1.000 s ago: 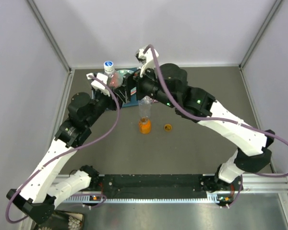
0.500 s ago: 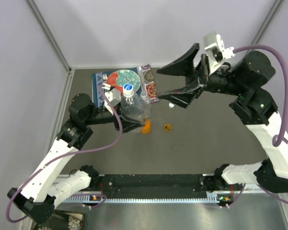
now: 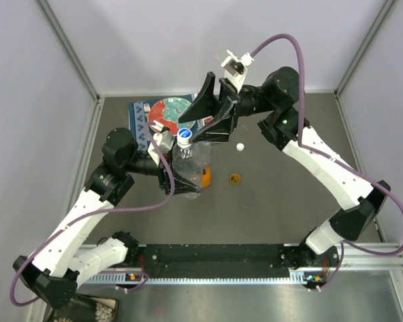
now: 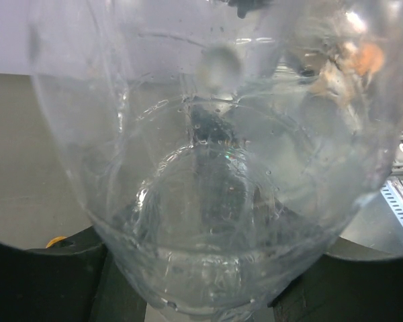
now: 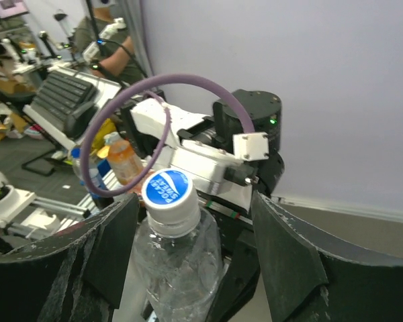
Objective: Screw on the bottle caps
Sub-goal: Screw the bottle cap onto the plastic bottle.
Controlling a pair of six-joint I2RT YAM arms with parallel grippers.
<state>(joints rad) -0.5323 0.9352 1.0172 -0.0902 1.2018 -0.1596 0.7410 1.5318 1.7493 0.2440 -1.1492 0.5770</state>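
Right gripper [image 3: 185, 131] is swinging back in from the right vs. half a sec ago; its fingers are standing apart either side of the blue-topped cap [image 5: 168, 191], w/o touching it. Left gripper [image 3: 178, 180] is clamping the clear bottle [image 3: 188, 161] upright, in front of the plate [image 3: 162, 111]. Orange bottle [image 3: 204, 177] is sitting just beside it, on its right. Orange cap [image 3: 236, 178] and white cap [image 3: 240, 147] are lying loose on the table [image 3: 289, 221], further right.

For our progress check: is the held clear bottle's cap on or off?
On: a white cap sits on the bottle; tightness cannot tell.
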